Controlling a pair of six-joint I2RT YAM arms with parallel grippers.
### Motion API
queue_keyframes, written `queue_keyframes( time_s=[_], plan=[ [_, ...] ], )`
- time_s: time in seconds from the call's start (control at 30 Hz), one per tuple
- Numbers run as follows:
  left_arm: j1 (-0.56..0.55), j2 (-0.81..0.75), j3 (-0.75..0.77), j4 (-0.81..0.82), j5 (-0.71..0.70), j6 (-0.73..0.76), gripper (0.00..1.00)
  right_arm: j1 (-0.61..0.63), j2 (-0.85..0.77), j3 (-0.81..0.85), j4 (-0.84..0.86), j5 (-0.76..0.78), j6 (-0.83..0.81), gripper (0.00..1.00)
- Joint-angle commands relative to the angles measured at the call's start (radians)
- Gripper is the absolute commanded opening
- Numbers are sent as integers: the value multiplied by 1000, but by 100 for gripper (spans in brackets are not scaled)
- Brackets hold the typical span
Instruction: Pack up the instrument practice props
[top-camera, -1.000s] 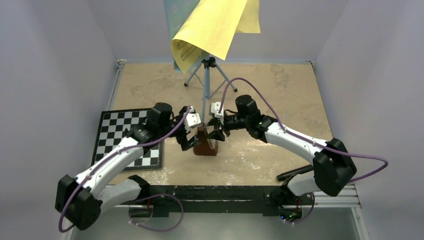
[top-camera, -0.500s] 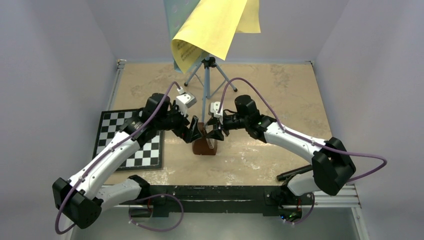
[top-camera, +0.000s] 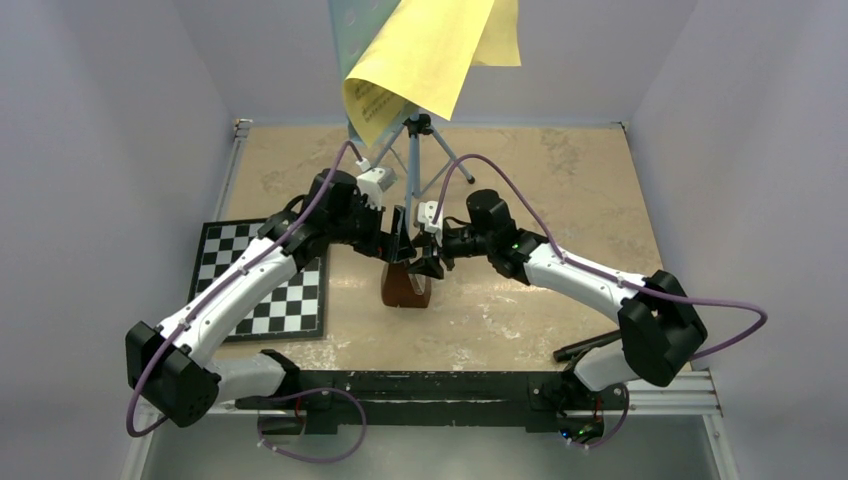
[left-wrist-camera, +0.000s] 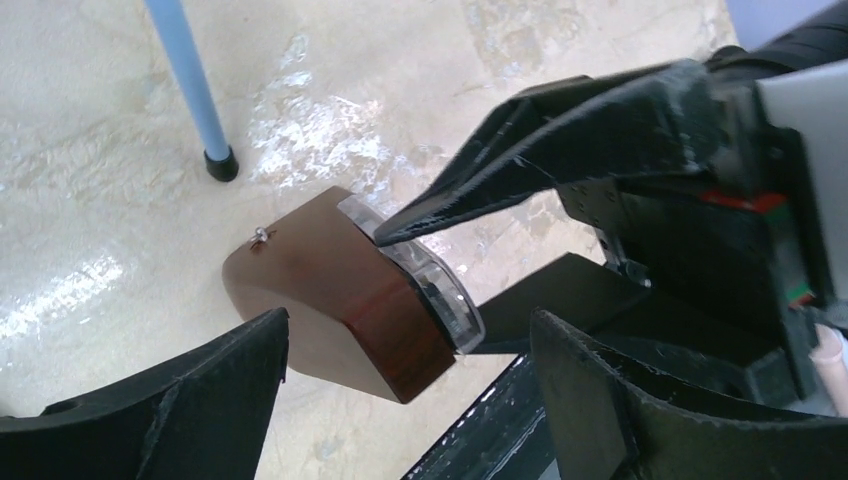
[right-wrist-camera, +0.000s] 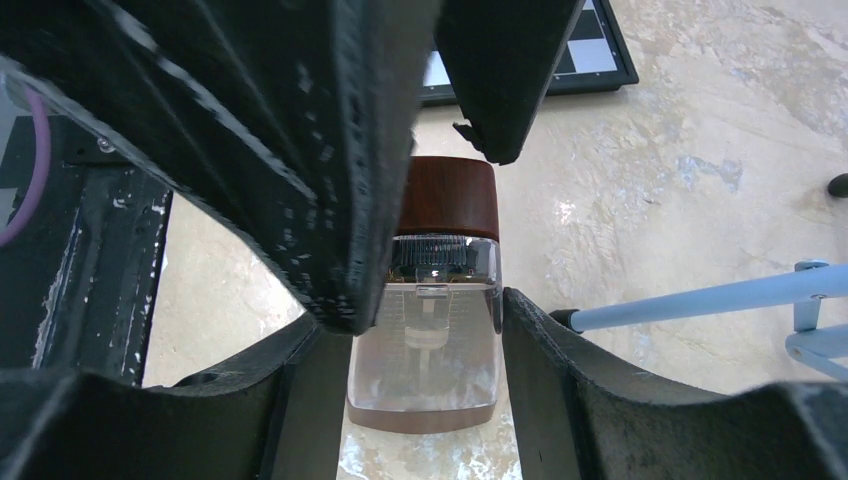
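Black-and-white chessboard (top-camera: 262, 290): lies flat at the left edge of the table (top-camera: 560, 190), under the left arm; we count it as no part of the job
Left hand (top-camera: 393, 238): spread wide and empty; it hangs over the top of the metronome, with the wrist view showing a finger on either side and neither touching
Metronome (top-camera: 405, 288): small, brown and pyramid-shaped with a clear front; it stands on the table between the two hands, near the middle
Music stand (top-camera: 412, 170): upright on its tripod at the back, one blue leg planted just behind the metronome
Yellow sheets (top-camera: 430, 50): draped over the top of the stand
Right hand (top-camera: 428, 262): clenched on the metronome's upper part, its pads against both sides of the clear front
Progress: we judge the packing barely begun; the metronome is gripped but not lifted, the sheets and stand are untouched, and we see no case or box
Change: a second ago the left hand sat low at the metronome's left side; it has since swung up and back towards the stand leg, open throughout, while the right hand has kept its grip
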Motion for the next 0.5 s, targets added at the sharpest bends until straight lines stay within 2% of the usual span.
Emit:
queue_keyframes(
  time_s=[0.0, 0.1, 0.3, 0.37, 0.47],
  plan=[
    [-10, 33, 63, -23, -87, -57, 93, -1, 51, -12, -73, 124, -6, 0],
    [-10, 59, 75, -37, -136, -71, 84, -1, 52, -11, -71, 126, -2, 0],
    [-18, 91, 98, -65, -136, -65, 64, -2, 59, -5, -71, 139, 5, 0],
    [-17, 101, 104, -82, -141, -63, 57, -1, 59, -5, -73, 142, 7, 0],
    [-18, 103, 101, -93, -109, -58, 40, -1, 61, -4, -73, 148, 13, 0]
  ],
)
